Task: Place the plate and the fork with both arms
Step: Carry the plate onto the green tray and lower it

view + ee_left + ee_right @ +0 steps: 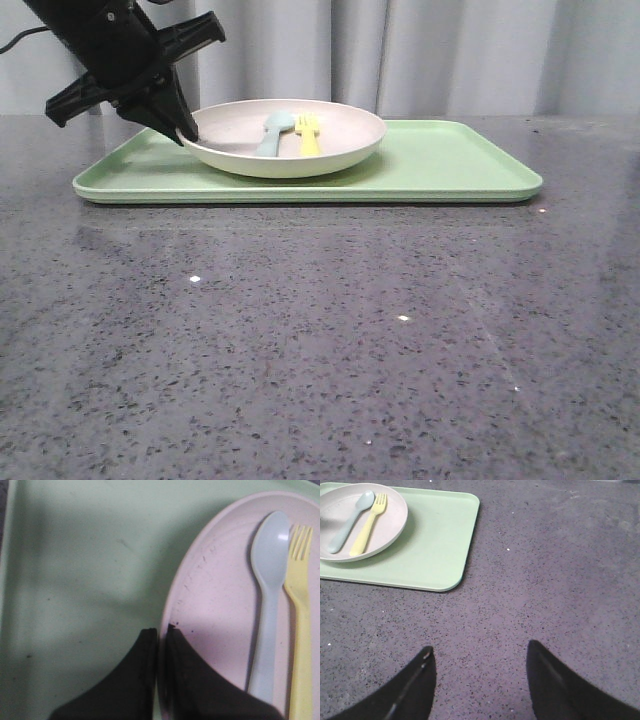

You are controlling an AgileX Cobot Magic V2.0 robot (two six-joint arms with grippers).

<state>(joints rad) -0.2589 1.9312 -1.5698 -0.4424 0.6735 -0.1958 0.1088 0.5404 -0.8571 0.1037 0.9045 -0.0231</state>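
Two utensils lie side by side in the shallow round cream plate (285, 137): the small bright-yellow plastic fork (309, 133) and a pale blue plastic spoon (274, 132), close together. You see the fork's long axis running front to back, tines pointing away from the robot toward the grey curtain (450, 55), handle toward the near rim. The plate sits on the left half of the flat light-green rectangular tray (450, 160), which rests on the dark speckled stone table (320, 340). Your left gripper (161, 630) has its black fingers pressed together on the plate's left rim, one finger inside, one outside. Its wrist view cuts off the fork's handle end. Your right gripper (480, 652) hangs over bare table with fingers spread wide, holding nothing; it is outside the front view.
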